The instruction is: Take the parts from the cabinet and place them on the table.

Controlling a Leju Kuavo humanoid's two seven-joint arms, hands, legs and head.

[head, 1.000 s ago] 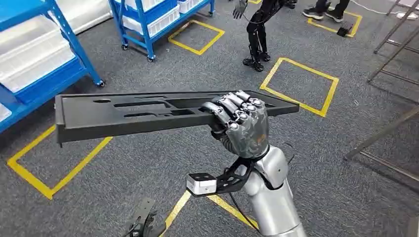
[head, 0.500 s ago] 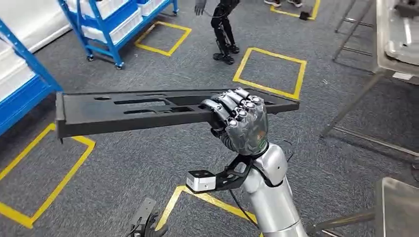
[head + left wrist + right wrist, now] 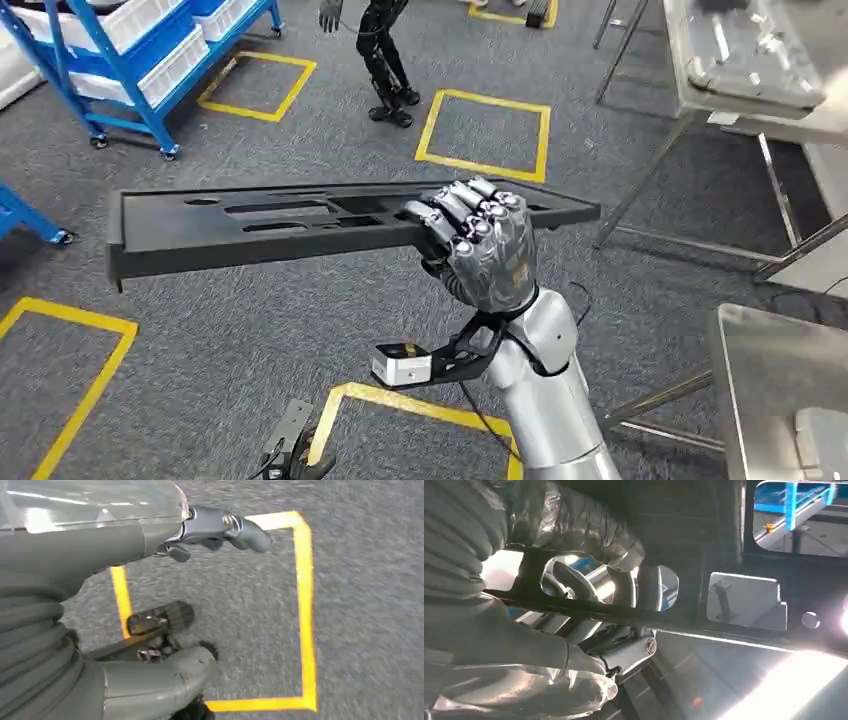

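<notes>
camera swung right; right hand (image 3: 487,255) fingers (image 3: 450,212) curl over black tray (image 3: 250,228) edge

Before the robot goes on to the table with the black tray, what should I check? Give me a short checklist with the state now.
1. Right hand grips the tray at its near edge: ok.
2. Tray roughly level: ok.
3. Tray held by both hands: not ok; left hand hangs over the floor, holding nothing.
4. Table within reach: cannot tell.
5. Bare spot on the table for the tray: cannot tell.

Blue shelving rack (image 3: 130,60) (white bins)
</notes>
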